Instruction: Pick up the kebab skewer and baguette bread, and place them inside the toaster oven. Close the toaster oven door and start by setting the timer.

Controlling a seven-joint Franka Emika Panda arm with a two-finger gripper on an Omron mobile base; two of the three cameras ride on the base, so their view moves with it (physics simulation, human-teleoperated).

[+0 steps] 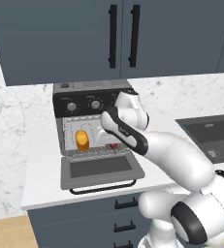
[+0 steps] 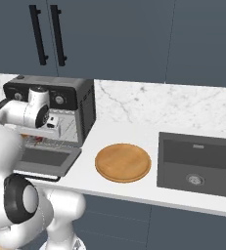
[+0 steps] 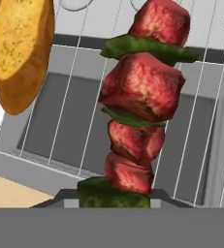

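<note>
The kebab skewer (image 3: 141,104) runs lengthwise straight away from the claw (image 3: 114,199) in the hand view, its red meat chunks and green pieces stacked one after another from the fingertips outward. The claw is closed on the near end of the kebab skewer. Seen from the left base view, the skewer's end (image 1: 114,147) shows as a small red bit at the front edge of the wire rack (image 1: 91,151), at the mouth of the toaster oven (image 1: 91,104). The baguette bread (image 1: 82,139) lies on the rack inside the oven, left of the skewer and apart from it, its long axis running front to back. The toaster oven door (image 1: 101,169) hangs open, flat over the white surface (image 2: 134,193). A round wooden plate (image 2: 123,162) sits right of the oven.
</note>
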